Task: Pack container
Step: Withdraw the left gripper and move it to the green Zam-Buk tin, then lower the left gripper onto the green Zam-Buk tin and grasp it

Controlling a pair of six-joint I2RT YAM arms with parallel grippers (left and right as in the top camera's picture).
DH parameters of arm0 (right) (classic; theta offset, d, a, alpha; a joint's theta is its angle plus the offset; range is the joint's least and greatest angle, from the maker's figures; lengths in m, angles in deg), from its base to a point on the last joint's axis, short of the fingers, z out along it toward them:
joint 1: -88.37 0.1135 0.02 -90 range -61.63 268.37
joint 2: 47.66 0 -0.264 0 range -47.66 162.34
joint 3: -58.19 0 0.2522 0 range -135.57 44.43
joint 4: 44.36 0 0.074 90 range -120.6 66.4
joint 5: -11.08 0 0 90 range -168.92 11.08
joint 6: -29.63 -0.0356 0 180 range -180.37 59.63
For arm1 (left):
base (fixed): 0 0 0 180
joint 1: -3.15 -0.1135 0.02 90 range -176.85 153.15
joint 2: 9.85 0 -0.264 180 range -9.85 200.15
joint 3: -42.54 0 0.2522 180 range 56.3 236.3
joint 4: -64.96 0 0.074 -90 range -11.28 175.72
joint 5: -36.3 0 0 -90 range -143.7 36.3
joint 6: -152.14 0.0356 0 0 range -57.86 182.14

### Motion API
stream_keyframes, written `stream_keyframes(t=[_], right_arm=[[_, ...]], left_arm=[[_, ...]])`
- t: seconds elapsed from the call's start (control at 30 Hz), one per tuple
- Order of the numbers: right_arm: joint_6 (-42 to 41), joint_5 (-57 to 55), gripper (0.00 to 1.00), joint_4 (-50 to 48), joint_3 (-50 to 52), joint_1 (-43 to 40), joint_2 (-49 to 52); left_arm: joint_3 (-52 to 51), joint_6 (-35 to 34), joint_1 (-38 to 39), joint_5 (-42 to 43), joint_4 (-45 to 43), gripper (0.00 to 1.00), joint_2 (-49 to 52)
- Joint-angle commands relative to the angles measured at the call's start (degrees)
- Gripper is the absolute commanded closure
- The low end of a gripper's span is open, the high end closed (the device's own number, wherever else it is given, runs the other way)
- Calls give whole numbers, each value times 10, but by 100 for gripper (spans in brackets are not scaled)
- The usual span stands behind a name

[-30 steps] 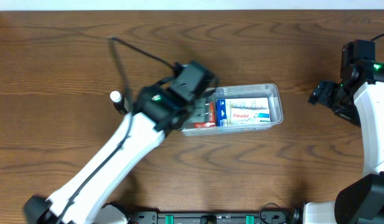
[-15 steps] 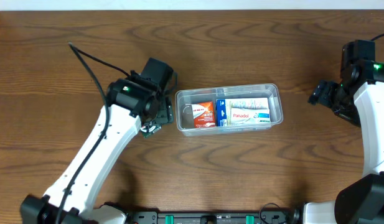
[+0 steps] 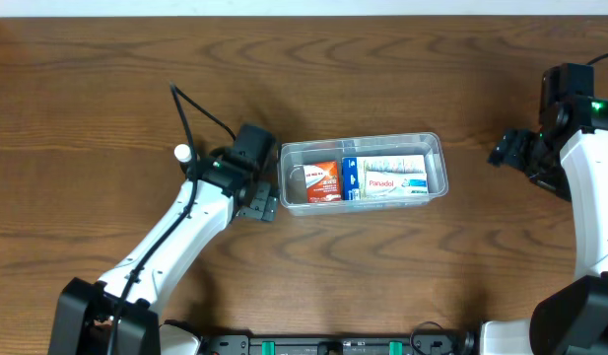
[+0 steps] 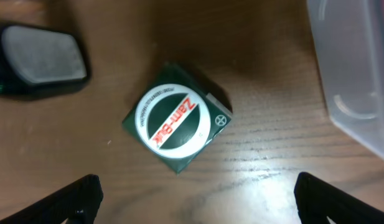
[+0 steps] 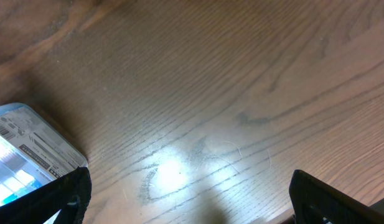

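Since half a second ago the left arm has drawn in. Overhead, the left gripper (image 3: pixel 261 204) sits just beside the short end of the container (image 3: pixel 437 150), well apart from the right gripper (image 3: pixel 501 150). In the left wrist view the jaws are spread wide, with a green Zam-Buk box (image 4: pixel 176 124) ahead between them and the container's wall to their right. In the right wrist view the jaws gape wide and empty, with the container's corner ahead-left.

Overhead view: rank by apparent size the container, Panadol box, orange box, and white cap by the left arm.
1. container, by far the largest
2. Panadol box, lying inside it
3. orange box, also inside, clearly smaller
4. white cap, tiny, out on the table

All sit at table level, so nearness to the camera hardly skews this.
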Motion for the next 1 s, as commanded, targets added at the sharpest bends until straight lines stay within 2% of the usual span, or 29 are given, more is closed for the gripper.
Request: stream_keyframes(t=[0.0, 0.43, 0.73, 0.97], right_arm=[[-3, -4, 1, 0, 1, -3, -2], [-3, -4, 1, 0, 1, -3, -2], [-3, -4, 1, 0, 1, -3, -2], [-3, -4, 1, 0, 1, -3, -2]], left_arm=[[-28, 93, -2, -7, -30, 2, 4], [-39, 156, -6, 0, -79, 2, 14], [-39, 155, -45, 0, -83, 2, 76], [-39, 155, -47, 11, -97, 2, 88]])
